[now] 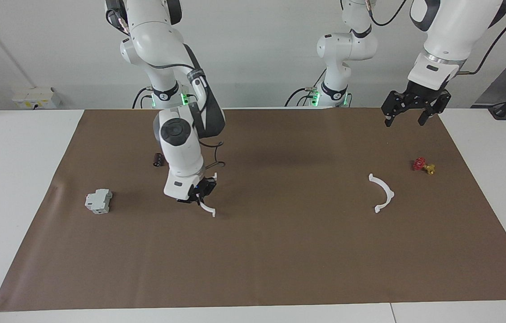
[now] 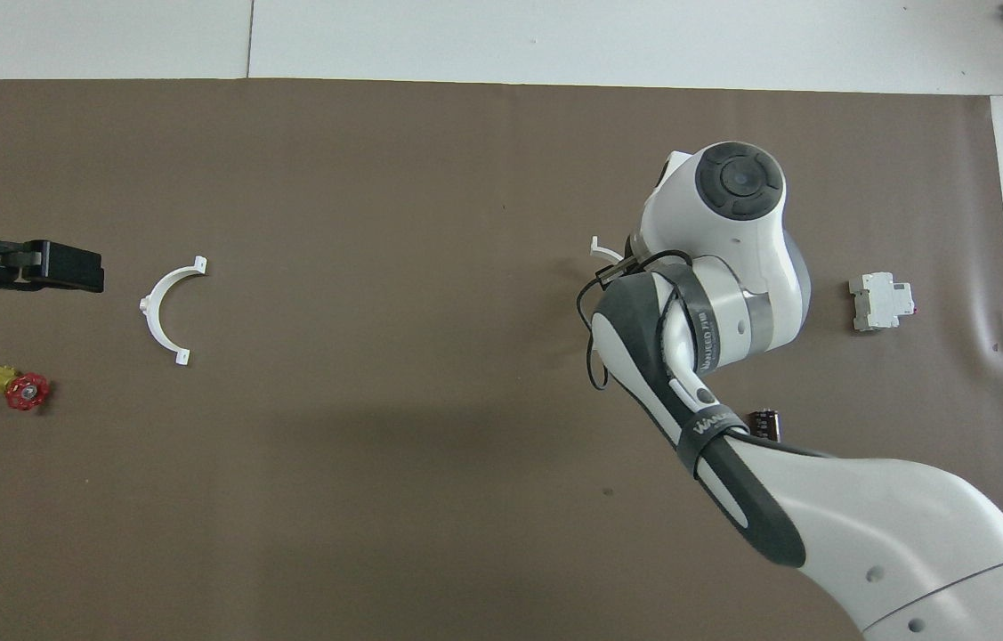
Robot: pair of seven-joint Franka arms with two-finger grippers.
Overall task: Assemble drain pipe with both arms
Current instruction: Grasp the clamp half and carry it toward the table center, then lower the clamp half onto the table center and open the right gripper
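Though thin, light, springy, half-ring (image 1: 207, 207) hangs pinched mid-arc in right gripper (image 1: 199, 194) over mat (image 1: 279, 251) middle; second half-ring (image 1: 383, 193) lies near left arm's edge; left gripper (image 1: 410, 117) waits open above.

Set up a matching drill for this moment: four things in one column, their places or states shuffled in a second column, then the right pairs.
Things
1. right hand
2. left hand
3. free half-ring
4. red-and-yellow valve

Places or states
A. lies on the brown mat, nothing touching it, nearer the middle of the table than the valve
B. open, raised near the mat's corner at the left arm's end
C. shut on a white half-ring, over the mat
D. lies on the mat nearest the left arm's end

Pairs: 1-C, 2-B, 3-A, 4-D
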